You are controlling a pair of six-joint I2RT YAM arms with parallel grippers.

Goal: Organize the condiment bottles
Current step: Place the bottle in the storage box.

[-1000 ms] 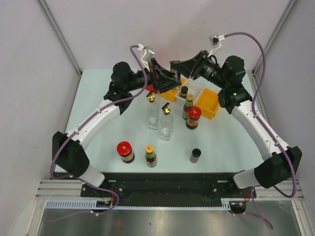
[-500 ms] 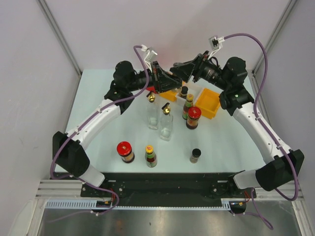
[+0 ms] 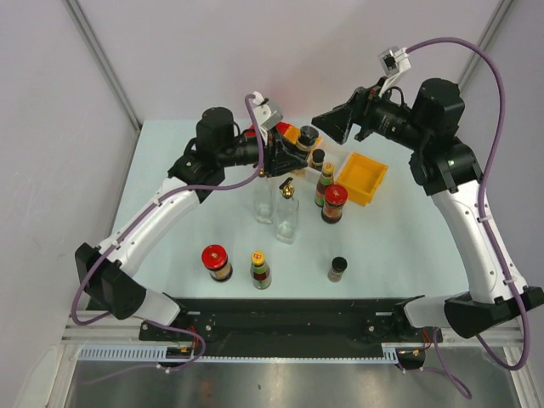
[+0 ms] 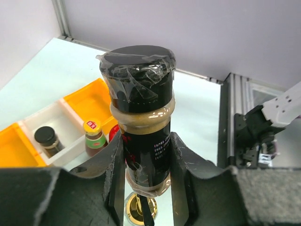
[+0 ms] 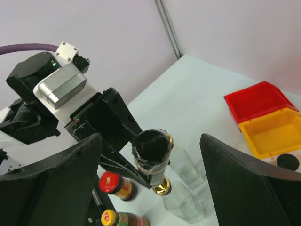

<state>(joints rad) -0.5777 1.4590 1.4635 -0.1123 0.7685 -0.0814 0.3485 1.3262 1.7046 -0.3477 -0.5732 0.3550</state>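
My left gripper is shut on a black-capped shaker, held upright in the air above the two clear glass bottles. In the top view the held shaker is at the back centre in the left gripper. My right gripper hangs open beside and above it, touching nothing. From the right wrist, the shaker shows between the wide-spread right gripper fingers. A sauce bottle and a red-lidded jar stand together. Near the front stand a red-lidded jar, a sauce bottle and a shaker.
An orange bin sits at the back right. A white bin holds a black-capped bottle. A red bin adjoins an orange bin. Grey walls enclose the table on three sides.
The left gripper's jaws closed on the shaker. The right gripper's jaws opened and that arm drew back up and to the right. The orange bin at the back right stayed where it was.
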